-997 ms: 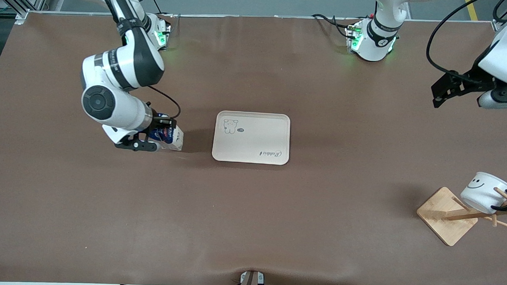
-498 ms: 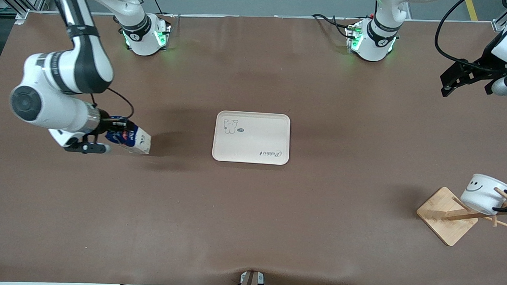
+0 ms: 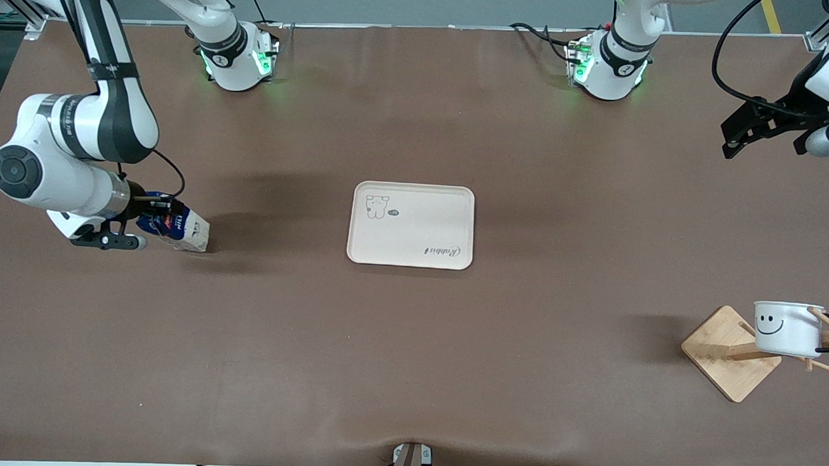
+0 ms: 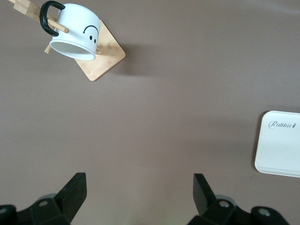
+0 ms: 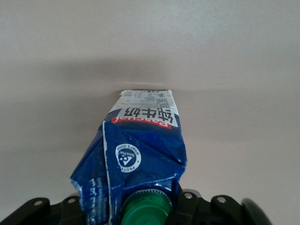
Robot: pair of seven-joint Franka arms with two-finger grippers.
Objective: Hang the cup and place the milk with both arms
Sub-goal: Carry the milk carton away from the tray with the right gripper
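Right gripper clamps the crumpled blue-and-white gable-top milk carton near its green cap; that pinch could slip mid-carry. Left gripper waits spread wide and empty, the white smiley enamel mug well below it on the wooden peg rack, where it could swing off.

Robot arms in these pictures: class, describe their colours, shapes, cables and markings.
Both arms are white, rounded segments with black joint rings. The bases glow green. Black cables loop along the wrists. The left pincer and the right pincer are black, each with two fingers.

White arms (black joint rings), green-lit bases.
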